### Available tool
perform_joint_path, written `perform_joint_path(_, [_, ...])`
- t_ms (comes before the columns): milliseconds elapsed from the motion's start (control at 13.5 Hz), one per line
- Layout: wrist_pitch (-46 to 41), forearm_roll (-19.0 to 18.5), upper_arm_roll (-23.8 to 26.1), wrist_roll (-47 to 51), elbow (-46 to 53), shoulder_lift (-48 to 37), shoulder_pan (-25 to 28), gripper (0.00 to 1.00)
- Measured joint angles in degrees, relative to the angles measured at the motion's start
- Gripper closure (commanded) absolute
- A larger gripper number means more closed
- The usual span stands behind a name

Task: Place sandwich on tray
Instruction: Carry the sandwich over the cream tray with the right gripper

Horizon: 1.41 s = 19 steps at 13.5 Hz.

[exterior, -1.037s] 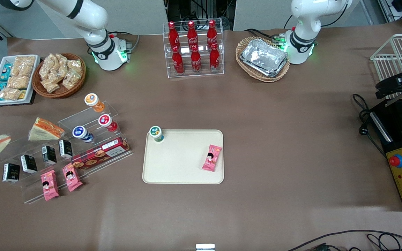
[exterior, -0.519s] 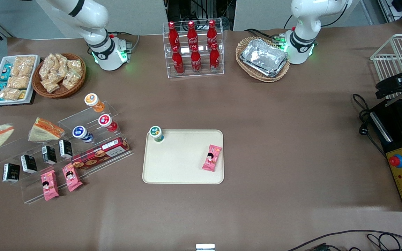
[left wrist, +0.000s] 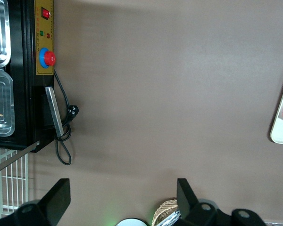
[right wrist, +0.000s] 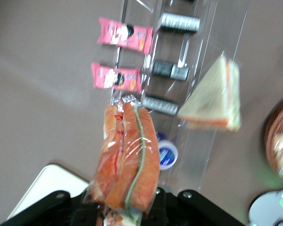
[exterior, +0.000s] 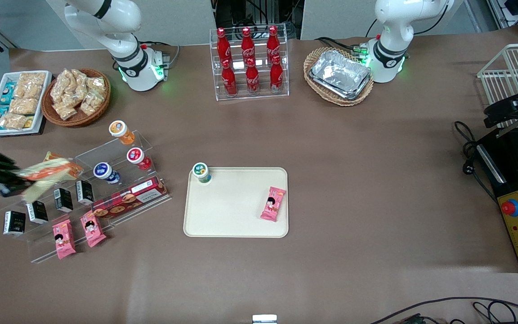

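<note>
My right gripper (exterior: 12,177) hangs over the acrylic shelf at the working arm's end of the table, shut on the sandwich (exterior: 43,175), a clear-wrapped pale wedge with an orange strip. In the right wrist view the sandwich (right wrist: 129,155) sticks out from between the black fingers (right wrist: 167,209), showing orange filling and a thin green line. The cream-beige tray (exterior: 236,220) lies at mid-table, well apart from the gripper, and one corner of the tray (right wrist: 45,186) shows in the wrist view. A green-lidded cup (exterior: 201,172) and a pink snack pack (exterior: 273,203) sit on it.
A second wedge sandwich (right wrist: 217,96) rests on the tiered acrylic shelf (exterior: 119,204), with small cups (exterior: 104,171), black cartons (exterior: 63,199), a biscuit box (exterior: 128,198) and pink packs (exterior: 91,228). A snack basket (exterior: 77,96), a cola rack (exterior: 249,60) and foil trays (exterior: 339,74) stand farther back.
The gripper has carried the sandwich from the table's edge toward the tray, so it now hangs over the shelf and partly covers the other wedge. The arm has swung into view.
</note>
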Motion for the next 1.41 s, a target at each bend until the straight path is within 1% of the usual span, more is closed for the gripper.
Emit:
perform_joint_path(444, [0.1, 2.8, 0.4, 30.3, -0.3, 0.8, 16.4, 0.82])
perform_joint_path(593, [3.3, 4.0, 0.4, 37.6, -0.6, 2.5, 20.8, 0.82])
perform_joint_path(815, [11.3, 4.2, 0.3, 48.8, -0.8, 6.2, 26.2, 0.82])
perform_joint_path(1037, [17.9, 4.2, 0.3, 54.3, -0.8, 9.7, 29.2, 0.82])
perform_joint_path(1407, [22.4, 4.3, 0.3, 58.0, -0.9, 13.5, 31.0, 0.85])
